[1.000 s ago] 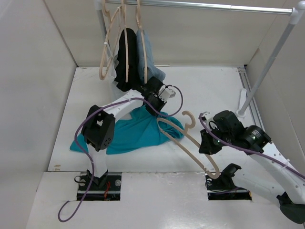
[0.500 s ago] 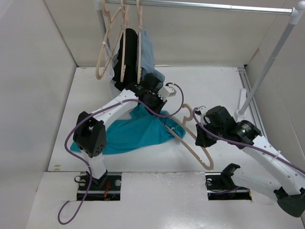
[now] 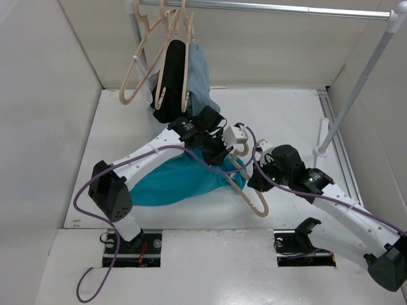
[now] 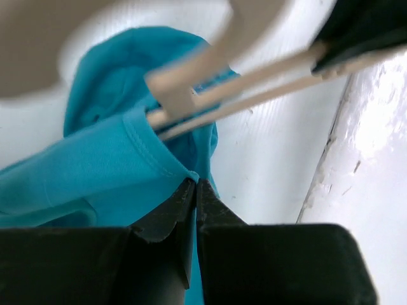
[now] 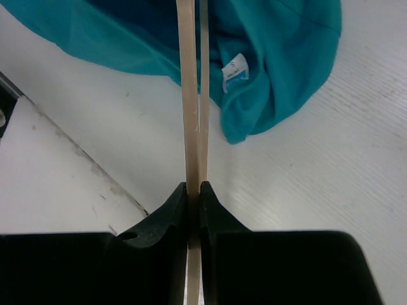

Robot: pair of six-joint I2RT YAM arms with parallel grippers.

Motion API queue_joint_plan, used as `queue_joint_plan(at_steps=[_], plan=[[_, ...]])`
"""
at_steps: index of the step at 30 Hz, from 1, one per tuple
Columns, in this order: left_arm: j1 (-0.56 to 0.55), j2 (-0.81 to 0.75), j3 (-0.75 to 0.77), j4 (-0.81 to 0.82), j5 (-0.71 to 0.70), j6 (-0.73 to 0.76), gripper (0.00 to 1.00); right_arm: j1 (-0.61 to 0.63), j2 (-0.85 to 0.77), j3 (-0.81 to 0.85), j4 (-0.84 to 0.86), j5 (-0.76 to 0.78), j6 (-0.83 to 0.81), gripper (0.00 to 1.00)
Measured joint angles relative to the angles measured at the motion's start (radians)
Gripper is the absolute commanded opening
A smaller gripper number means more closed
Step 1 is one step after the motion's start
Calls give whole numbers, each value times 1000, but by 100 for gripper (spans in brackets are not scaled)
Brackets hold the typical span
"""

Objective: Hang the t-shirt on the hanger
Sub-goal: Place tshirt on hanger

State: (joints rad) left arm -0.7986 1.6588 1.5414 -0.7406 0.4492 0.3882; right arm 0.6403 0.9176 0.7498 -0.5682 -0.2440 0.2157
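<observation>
The teal t-shirt lies bunched on the white table, its right end lifted. My left gripper is shut on an edge of the t-shirt, with its closed tips pinching a stitched corner. The beige hanger slants from its hook down to the right. My right gripper is shut on the hanger's lower arm, tips closed round it. One hanger arm reaches into the shirt's opening. The white neck label shows beside the hanger.
A metal rail at the back carries spare beige hangers, a black garment and a pale blue-grey garment. The rail's post stands at the right. Side walls bound the table. A raised front ledge runs along the near edge.
My left arm has swung right and forward, dragging the t-shirt's edge along. My right arm has brought the hanger left, into the shirt. The hangers on the rail have swung.
</observation>
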Motion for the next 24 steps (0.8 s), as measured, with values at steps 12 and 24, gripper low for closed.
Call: queue_joint_plan(at_steps=[12, 24], plan=[[-21, -219, -206, -94, 12, 285, 46, -102, -102, -114, 102, -10, -108, 0], [-27, -350, -319, 339, -113, 430, 87, -79, -247, -159, 105, 47, -167, 0]])
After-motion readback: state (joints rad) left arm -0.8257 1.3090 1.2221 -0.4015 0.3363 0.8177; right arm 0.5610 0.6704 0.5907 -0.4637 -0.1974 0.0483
